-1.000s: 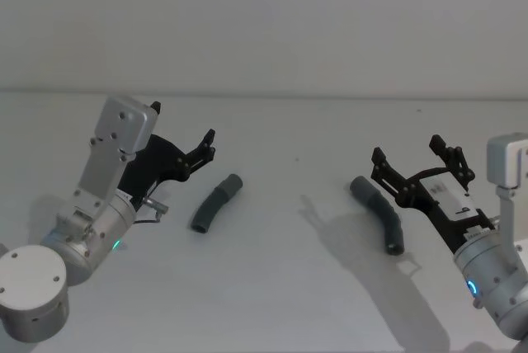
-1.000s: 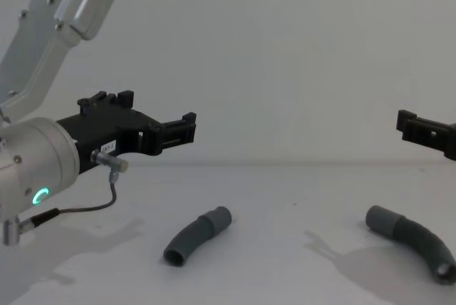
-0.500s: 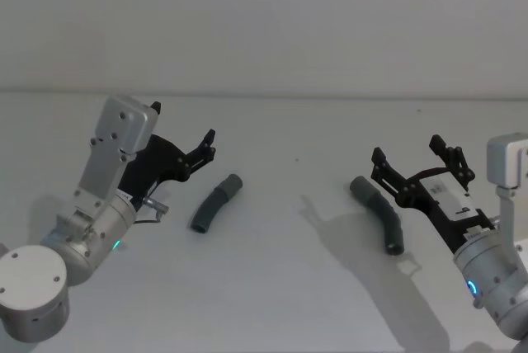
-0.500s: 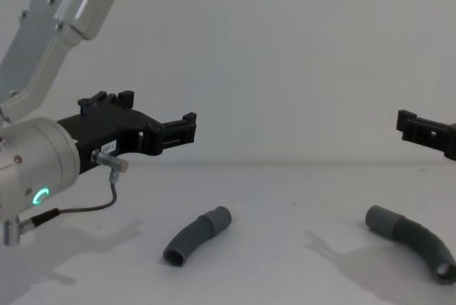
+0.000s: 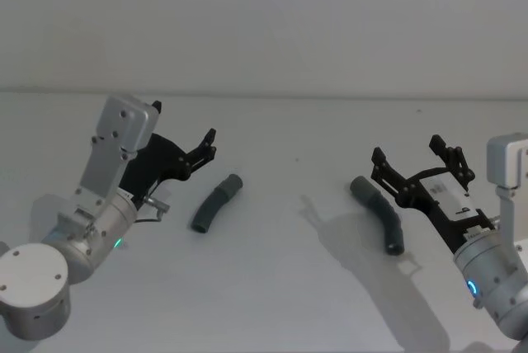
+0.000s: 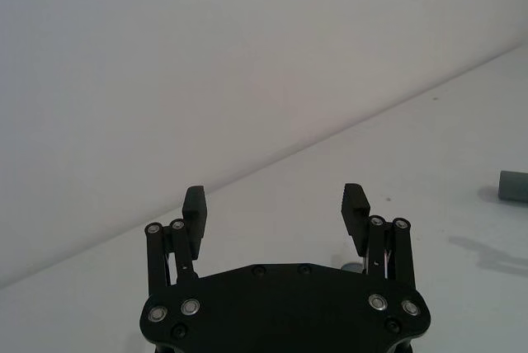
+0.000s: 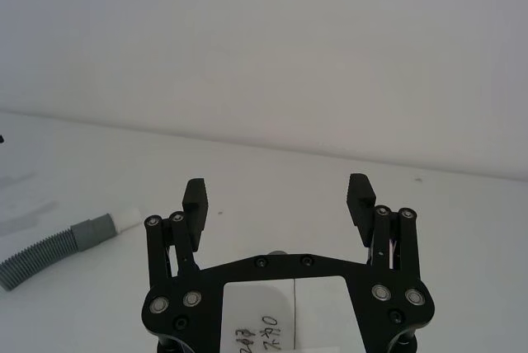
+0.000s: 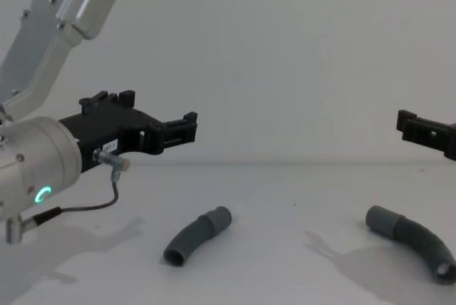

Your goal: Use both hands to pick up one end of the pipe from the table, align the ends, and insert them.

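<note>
left gripper (image 5: 183,126): raised over the left half of the table (image 5: 280,287), fingers spread wide and empty, just left of the shorter piece.
right gripper (image 5: 408,151): raised over the table's right half, fingers spread wide and empty, close by the longer piece.
longer piece (image 5: 381,213): lies flat toward the right edge, its smooth cuff (image 5: 360,186) at the end nearer the far edge.
shorter piece (image 5: 216,203): lies flat left of the table's middle, well apart from the longer piece.
</note>
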